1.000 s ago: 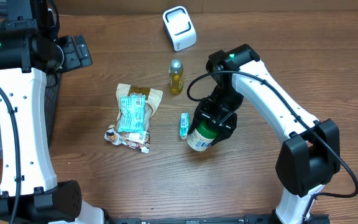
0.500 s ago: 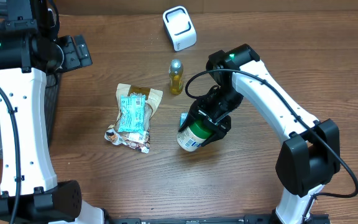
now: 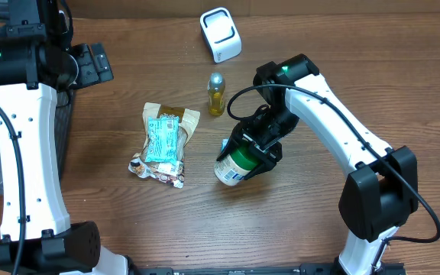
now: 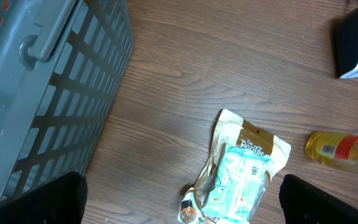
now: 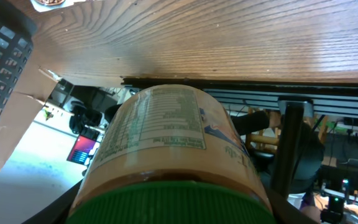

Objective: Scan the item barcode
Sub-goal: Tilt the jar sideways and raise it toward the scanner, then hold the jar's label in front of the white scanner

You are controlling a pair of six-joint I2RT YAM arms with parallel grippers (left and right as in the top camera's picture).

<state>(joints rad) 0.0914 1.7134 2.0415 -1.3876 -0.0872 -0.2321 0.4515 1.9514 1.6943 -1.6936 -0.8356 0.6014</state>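
Observation:
My right gripper [image 3: 257, 147] is shut on a jar [image 3: 232, 165] with a green lid and a pale printed label. It holds the jar tilted above the table, base pointing to the front left. The right wrist view shows the jar [image 5: 169, 134] filling the space between the fingers, its nutrition panel facing the camera. No barcode can be made out there. The white scanner [image 3: 220, 34] stands at the back of the table, well away from the jar. At the far left my left gripper [image 3: 90, 65] hangs open and holds nothing, its fingers [image 4: 36, 199] spread wide above the wood.
A small yellow bottle [image 3: 216, 94] stands between scanner and jar. Snack packets [image 3: 164, 141] lie left of the jar. A small teal item [image 3: 224, 145] peeks out beside the jar. A grey slatted basket [image 4: 55, 81] stands at the left edge.
The right gripper has carried the jar a little to the left and tilted it more, so that it now partly covers the small teal item. The left arm has not moved.

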